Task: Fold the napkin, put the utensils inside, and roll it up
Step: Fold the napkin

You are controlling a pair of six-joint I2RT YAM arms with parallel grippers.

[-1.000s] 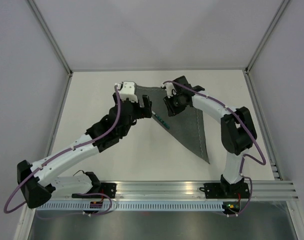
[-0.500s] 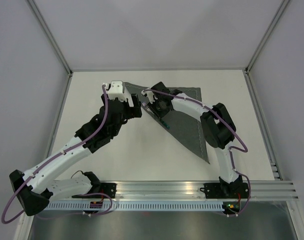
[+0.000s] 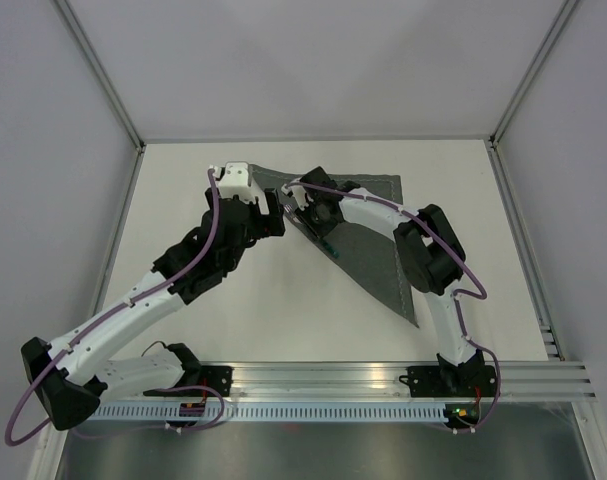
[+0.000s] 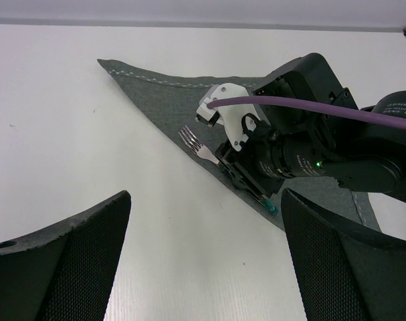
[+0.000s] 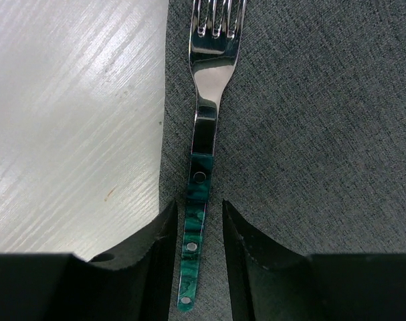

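The dark grey napkin lies folded into a triangle, its pale-stitched hem along the far edge. A fork with a teal handle lies on it along the folded edge, tines pointing to the far left. My right gripper is low over the fork, jaws narrowly open on either side of the handle with a small gap on each side; it also shows from above. My left gripper is wide open and empty above bare table left of the fold.
White table lies left of the folded edge. The enclosure's walls and metal frame posts border the table. The right arm arches over the napkin's right part.
My right gripper has moved left and down from the napkin's far part onto the fork handle. My left gripper has drawn back to the left, away from the fork.
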